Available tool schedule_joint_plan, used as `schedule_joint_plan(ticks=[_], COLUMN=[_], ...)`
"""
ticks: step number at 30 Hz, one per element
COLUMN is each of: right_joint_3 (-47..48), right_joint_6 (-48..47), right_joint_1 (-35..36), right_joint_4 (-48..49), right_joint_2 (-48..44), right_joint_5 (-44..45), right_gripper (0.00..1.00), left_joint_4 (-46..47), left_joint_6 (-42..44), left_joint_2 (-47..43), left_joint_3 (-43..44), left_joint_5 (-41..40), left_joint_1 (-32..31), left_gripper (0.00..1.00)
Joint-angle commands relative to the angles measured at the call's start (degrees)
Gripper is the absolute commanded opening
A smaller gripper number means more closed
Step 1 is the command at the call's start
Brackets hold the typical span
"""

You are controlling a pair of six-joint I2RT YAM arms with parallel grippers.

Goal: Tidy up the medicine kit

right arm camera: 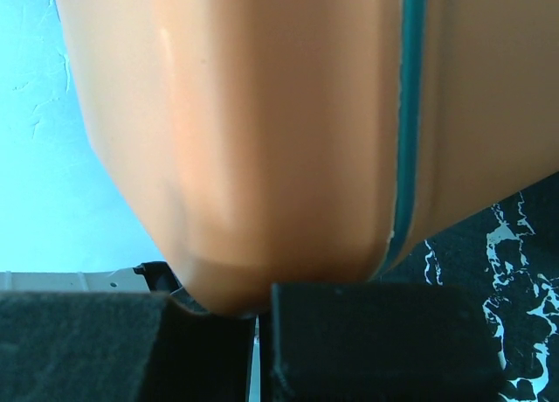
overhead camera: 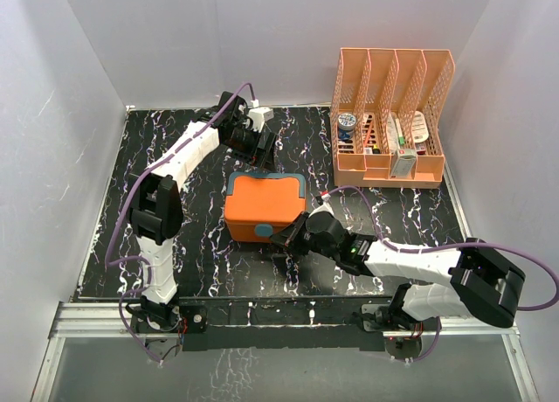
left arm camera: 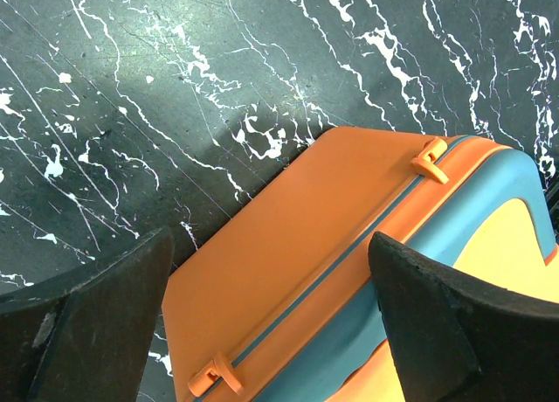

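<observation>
Right claw (overhead camera: 281, 238), closed tight, is set at the front of the shut orange plastic rounded-corner medicine kit (overhead camera: 262, 205), mid black marbled surface (overhead camera: 205, 262), presumably for opening; left claw (overhead camera: 262, 153) is held spread behind it, perhaps as a brace.

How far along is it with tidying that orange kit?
Hard to say what's done: the medicine kit is closed, contents hidden. In hand: shut right jaws at its front by the latch, open left jaws above its hinges. Left, likely: supplies in the peach organizer.

left fingers (left arm camera: 87, 332) spread wide | right fingers (right arm camera: 376, 341) pressed together (apparently fully)
</observation>
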Motion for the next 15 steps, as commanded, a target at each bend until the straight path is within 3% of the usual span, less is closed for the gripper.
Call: schedule_joint_plan(ticks=[1,8,15], right_joint_3=[2.67,2.84,2.42], right_joint_6=[0.63,0.91,2.89], right_joint_1=[-0.17,-0.17,-0.13], right_joint_4=[3.45,0.73,-11.35], right_joint_2=[0.57,0.31,-4.89], right_joint_5=[1.92,2.53,3.95], right_gripper=[0.0,0.0,0.0], left_joint_4=[-4.38,-4.34,-3.06], left_joint_6=[0.86,1.01,-0.48], left_joint_2=[-3.93,-4.33,-5.22], left_joint_3=[-1.22,-1.91,-3.75], left_joint_5=[1.78,1.5,0.38], left_joint_1=[-0.59,-0.59,-0.64], left_gripper=[0.92,0.92,0.92])
